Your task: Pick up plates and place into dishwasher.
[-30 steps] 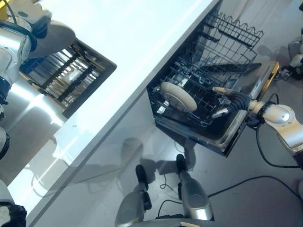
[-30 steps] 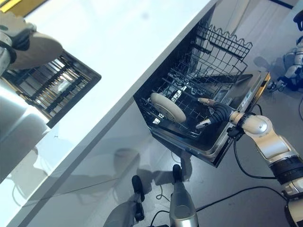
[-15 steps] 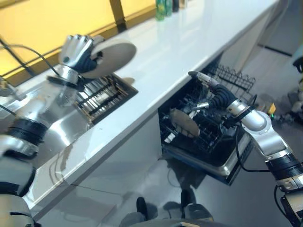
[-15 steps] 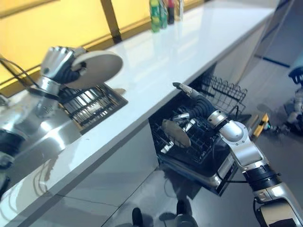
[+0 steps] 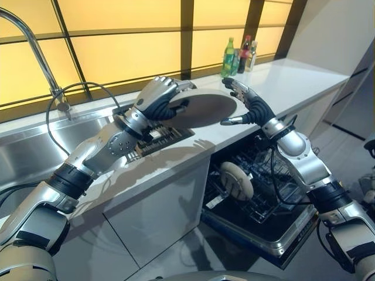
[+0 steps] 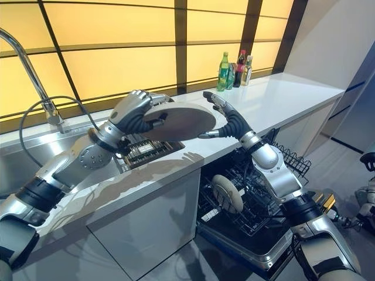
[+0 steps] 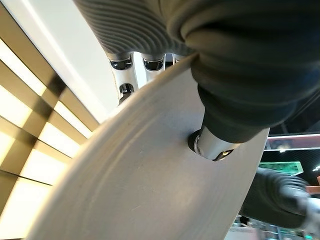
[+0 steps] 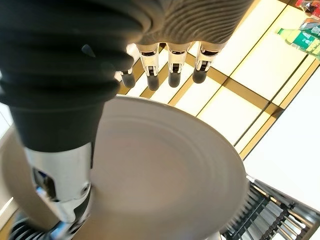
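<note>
Tabletop (image 5: 281, 82): white, my plate held tilted above it.
Dishwasher (image 5: 258, 193): open below the tabletop, one plate in the rack (image 5: 237, 180) standing on edge.
Plate (image 5: 199, 110): my left hand (image 5: 157, 100) clenched on its rim.
Right hand (image 5: 249, 104): fingers spread, released, at the plate's far edge.

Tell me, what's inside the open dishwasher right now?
One pale plate stands upright in the dishwasher's lower rack. The rack's far part is hidden under the counter and behind the right hand's arm.
</note>
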You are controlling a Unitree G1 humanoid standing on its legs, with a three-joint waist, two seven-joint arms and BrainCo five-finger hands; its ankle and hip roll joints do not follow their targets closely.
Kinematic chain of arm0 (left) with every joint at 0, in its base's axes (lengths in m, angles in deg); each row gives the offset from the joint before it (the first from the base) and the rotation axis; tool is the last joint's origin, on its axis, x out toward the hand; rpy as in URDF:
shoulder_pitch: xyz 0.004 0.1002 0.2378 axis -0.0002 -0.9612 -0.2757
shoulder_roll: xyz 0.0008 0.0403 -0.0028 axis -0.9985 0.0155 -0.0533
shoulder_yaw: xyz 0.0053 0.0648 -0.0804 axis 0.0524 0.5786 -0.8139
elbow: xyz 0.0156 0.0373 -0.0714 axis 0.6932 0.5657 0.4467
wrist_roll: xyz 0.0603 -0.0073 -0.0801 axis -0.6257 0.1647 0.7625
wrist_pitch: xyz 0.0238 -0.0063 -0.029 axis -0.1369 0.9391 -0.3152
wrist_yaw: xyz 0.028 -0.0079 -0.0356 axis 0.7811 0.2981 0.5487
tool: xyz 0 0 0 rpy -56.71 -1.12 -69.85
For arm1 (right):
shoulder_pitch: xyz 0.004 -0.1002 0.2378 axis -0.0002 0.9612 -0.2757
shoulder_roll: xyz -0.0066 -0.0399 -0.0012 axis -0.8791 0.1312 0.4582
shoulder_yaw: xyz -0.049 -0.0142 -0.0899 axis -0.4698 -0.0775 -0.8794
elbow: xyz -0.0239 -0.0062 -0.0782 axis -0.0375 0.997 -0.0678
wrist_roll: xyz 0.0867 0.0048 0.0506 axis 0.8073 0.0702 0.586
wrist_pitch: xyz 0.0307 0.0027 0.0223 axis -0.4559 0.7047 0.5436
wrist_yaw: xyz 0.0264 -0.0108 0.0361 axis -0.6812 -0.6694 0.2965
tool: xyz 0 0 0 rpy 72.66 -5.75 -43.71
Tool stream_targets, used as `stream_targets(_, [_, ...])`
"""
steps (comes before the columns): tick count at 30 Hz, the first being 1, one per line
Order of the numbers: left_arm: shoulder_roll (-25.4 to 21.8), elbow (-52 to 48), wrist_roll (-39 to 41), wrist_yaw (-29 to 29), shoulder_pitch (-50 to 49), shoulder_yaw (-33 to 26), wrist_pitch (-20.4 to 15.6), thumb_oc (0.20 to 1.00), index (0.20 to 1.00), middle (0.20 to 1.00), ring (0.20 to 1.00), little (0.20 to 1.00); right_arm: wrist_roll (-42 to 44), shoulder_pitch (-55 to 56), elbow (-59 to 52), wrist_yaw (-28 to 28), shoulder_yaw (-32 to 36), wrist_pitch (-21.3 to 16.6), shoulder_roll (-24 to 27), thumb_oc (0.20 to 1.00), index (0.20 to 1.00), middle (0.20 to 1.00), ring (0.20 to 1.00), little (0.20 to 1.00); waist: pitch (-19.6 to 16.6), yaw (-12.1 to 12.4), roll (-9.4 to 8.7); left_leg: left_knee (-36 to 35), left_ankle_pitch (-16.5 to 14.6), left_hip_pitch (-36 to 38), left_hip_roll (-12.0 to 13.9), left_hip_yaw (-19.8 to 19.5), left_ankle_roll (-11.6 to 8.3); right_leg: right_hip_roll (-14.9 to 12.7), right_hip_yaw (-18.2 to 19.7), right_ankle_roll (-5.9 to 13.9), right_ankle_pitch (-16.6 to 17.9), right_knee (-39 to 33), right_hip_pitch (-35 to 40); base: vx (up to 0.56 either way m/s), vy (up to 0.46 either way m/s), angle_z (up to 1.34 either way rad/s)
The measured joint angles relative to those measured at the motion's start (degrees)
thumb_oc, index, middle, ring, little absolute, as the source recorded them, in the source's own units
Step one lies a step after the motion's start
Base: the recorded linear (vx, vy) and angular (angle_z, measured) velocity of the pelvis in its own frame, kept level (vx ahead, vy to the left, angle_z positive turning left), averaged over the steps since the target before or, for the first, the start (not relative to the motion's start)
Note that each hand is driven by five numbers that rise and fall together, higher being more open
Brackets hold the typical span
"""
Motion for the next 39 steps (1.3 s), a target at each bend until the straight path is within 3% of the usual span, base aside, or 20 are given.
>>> stream_targets(7, [1.7,0.0,4.3,-4.7,0.0,0.4,0.3,0.200,0.200,0.200,0.200,0.200,5.6,-1.3,3.7,0.9,-1.2,0.4,-0.9,1.000,1.000,1.000,1.000,1.000,-1.8,0.1,0.08,0.0,0.0,0.0,0.0,-0.3,0.03,0.0,-0.3,-0.01,0.0,0.0,0.1,0.01,-0.007,0.01])
stream_targets(8, [1.9,0.0,5.2,-5.1,0.0,0.4,0.4,0.200,0.200,0.200,0.200,0.200,6.6,-1.4,4.1,1.5,-1.2,0.4,-1.0,0.460,0.460,0.460,0.460,0.460,-1.8,0.2,0.07,0.0,0.0,0.0,0.0,-0.3,0.03,0.0,-0.3,-0.02,0.0,0.0,0.2,0.00,0.000,0.00])
stream_targets(9, [2.0,0.0,5.5,-5.4,0.0,0.4,0.5,0.200,0.200,0.200,0.200,0.200,7.4,-1.4,4.2,2.1,-1.2,0.5,-0.9,0.200,0.200,0.200,0.200,0.200,-1.8,0.2,0.07,0.0,0.1,0.0,0.0,-0.4,0.03,0.0,-0.4,-0.02,0.0,0.0,0.2,0.00,0.000,0.00])
stream_targets(13, [2.1,0.4,5.9,-5.8,0.0,0.4,0.5,0.200,0.200,0.200,0.200,0.200,11.2,-1.9,5.8,5.7,-1.8,0.9,-1.5,0.200,0.200,0.200,0.200,0.200,-2.1,0.3,0.10,0.0,0.1,0.0,0.0,-0.7,0.03,0.0,-0.6,-0.09,-0.1,0.0,0.3,0.04,-0.008,0.03])
stream_targets(19, [1.9,0.4,5.9,-5.8,0.0,0.5,1.3,0.200,0.200,0.200,0.200,0.200,9.3,-3.2,7.4,10.3,-4.3,2.4,-1.3,0.200,0.200,0.200,0.200,0.200,-2.7,0.3,0.12,0.0,0.3,0.1,0.0,-0.8,0.13,0.1,-0.7,-0.11,-0.1,0.0,0.3,0.00,0.000,0.00])
stream_targets(29, [1.8,0.4,6.0,-5.7,0.0,1.8,3.0,0.200,0.200,0.200,0.200,0.200,2.0,-5.4,7.4,10.9,-6.4,2.5,1.3,0.200,0.200,0.200,0.200,0.200,-2.7,-0.1,0.04,0.0,0.4,0.1,0.1,-0.7,0.03,0.1,-0.7,-0.03,0.0,0.0,0.0,0.00,0.000,0.00])
stream_targets(30, [1.8,0.4,6.0,-5.8,0.0,1.9,3.0,0.451,0.451,0.451,0.451,0.451,1.2,-5.4,7.4,10.8,-6.5,2.4,1.3,0.200,0.200,0.200,0.200,0.200,-2.7,-0.1,0.03,0.0,0.4,0.1,0.1,-0.6,0.03,0.1,-0.6,-0.02,0.0,0.0,0.0,0.02,-0.024,-0.03])
stream_targets(31, [1.8,0.4,6.1,-6.3,0.0,1.9,3.4,0.956,0.956,0.956,0.956,0.956,-0.4,-5.4,7.4,10.4,-6.6,2.4,1.4,0.200,0.200,0.200,0.200,0.200,-2.7,-0.1,0.03,0.0,0.4,0.1,0.1,-0.5,0.03,0.1,-0.5,0.01,0.0,0.0,0.0,0.02,-0.028,-0.04])
stream_targets(32, [1.8,0.4,6.1,-7.1,-0.1,1.9,3.7,1.000,1.000,1.000,1.000,1.000,-1.9,-5.4,7.4,9.8,-6.6,2.4,1.5,0.200,0.200,0.200,0.200,0.200,-2.7,-0.1,0.01,0.0,0.4,0.1,0.1,-0.4,0.03,0.1,-0.5,0.03,0.0,0.0,-0.1,0.02,-0.028,-0.04])
stream_targets(39, [1.6,-3.2,10.3,-11.5,-5.8,0.7,4.0,1.000,1.000,1.000,1.000,1.000,-16.8,-2.2,8.3,0.9,-4.4,2.9,8.4,0.200,0.200,0.200,0.200,0.200,-1.6,-0.1,-0.73,0.0,0.4,0.1,0.1,0.2,0.04,0.1,0.4,0.06,0.1,0.0,-0.4,0.01,-0.034,-0.04])
